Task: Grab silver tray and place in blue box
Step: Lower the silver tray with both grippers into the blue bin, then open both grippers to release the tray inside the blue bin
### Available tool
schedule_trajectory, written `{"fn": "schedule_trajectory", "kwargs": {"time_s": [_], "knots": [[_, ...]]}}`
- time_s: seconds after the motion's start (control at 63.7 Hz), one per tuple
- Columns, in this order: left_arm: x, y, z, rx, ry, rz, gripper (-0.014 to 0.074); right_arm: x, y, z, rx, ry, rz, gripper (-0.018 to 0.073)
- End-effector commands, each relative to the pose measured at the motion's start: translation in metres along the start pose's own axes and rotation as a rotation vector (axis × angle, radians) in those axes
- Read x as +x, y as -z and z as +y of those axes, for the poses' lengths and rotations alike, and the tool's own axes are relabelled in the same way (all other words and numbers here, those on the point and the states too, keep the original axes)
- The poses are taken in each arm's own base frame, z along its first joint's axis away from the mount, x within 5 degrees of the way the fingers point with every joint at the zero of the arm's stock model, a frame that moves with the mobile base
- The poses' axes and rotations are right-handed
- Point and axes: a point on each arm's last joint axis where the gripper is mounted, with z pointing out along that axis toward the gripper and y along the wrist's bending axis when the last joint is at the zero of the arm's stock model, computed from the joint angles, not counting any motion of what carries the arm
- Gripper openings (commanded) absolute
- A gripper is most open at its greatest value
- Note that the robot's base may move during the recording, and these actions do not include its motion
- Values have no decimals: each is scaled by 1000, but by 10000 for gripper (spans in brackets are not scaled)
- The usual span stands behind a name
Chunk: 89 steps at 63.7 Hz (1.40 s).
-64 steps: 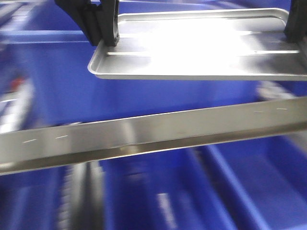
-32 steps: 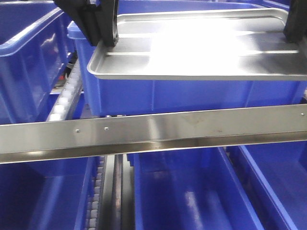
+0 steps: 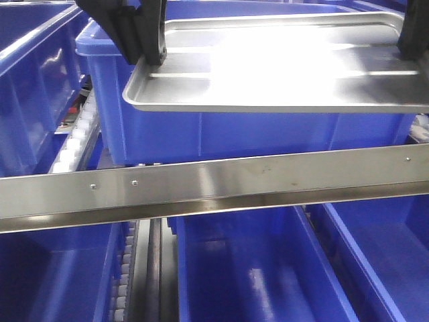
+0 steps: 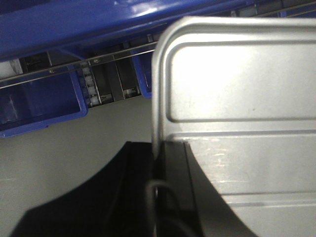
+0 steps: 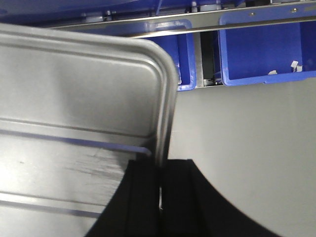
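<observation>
The silver tray (image 3: 268, 67) is held level in the air, its two ribs showing on the shiny floor. My left gripper (image 3: 144, 43) is shut on its left rim, and my right gripper (image 3: 412, 33) is shut on its right rim. The left wrist view shows the tray (image 4: 237, 98) with the left gripper (image 4: 158, 165) pinching the rim. The right wrist view shows the tray (image 5: 74, 98) with the right gripper (image 5: 162, 173) doing the same. The blue box (image 3: 234, 137) stands just behind and below the tray, which hides most of its opening.
A steel rail (image 3: 214, 184) crosses the view below the tray. Under it lie narrower blue bins (image 3: 248, 268), with more at left (image 3: 53, 275) and right (image 3: 382, 248). A white roller track (image 3: 72, 144) runs left of the box, with another blue crate (image 3: 33, 87) beyond.
The motion blur is gone. The blue box has shifted left in the view and shows more of its left corner. The tray and both grippers keep their place in the frame.
</observation>
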Motion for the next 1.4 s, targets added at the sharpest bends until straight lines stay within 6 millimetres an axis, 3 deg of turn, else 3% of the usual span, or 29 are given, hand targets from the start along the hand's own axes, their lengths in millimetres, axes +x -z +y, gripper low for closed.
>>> {"fn": "schedule_trajectory", "kwargs": {"time_s": [0.0,0.864,0.973,1.24,1.382], "knots": [[-8,27,4,26,-10,-96,-105,-10,18,-3,-10,31,-103,56],[-11,28,3,44,-14,-122,-105,-16,22,0,-45,41,-163,56],[-17,41,2,60,-15,-153,-105,-23,32,1,-56,64,-196,56],[-54,105,3,110,-24,-416,-105,-59,83,6,-131,87,-392,56],[-72,112,10,98,-12,-520,-105,-87,96,14,-127,94,-488,56]]}}
